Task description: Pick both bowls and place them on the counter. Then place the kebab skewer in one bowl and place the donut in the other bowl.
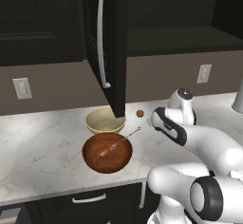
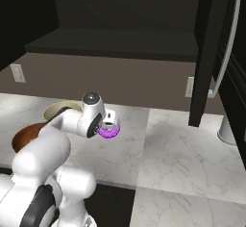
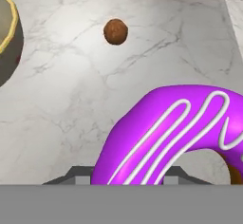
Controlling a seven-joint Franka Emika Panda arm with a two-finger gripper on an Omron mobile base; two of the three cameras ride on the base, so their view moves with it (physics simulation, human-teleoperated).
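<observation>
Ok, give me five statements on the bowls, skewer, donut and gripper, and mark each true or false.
1. The metal kebab skewer lies in the dark reddish-brown wooden bowl. True.
2. The purple-iced donut sits in the pale cream-yellow bowl. False: the gripper holds it above the white marble counter.
3. Both bowls stand on the counter. True.
4. The cabinet door is closed. False: it is open.
5. The small brown ball lies in a bowl. False: on the counter.
</observation>
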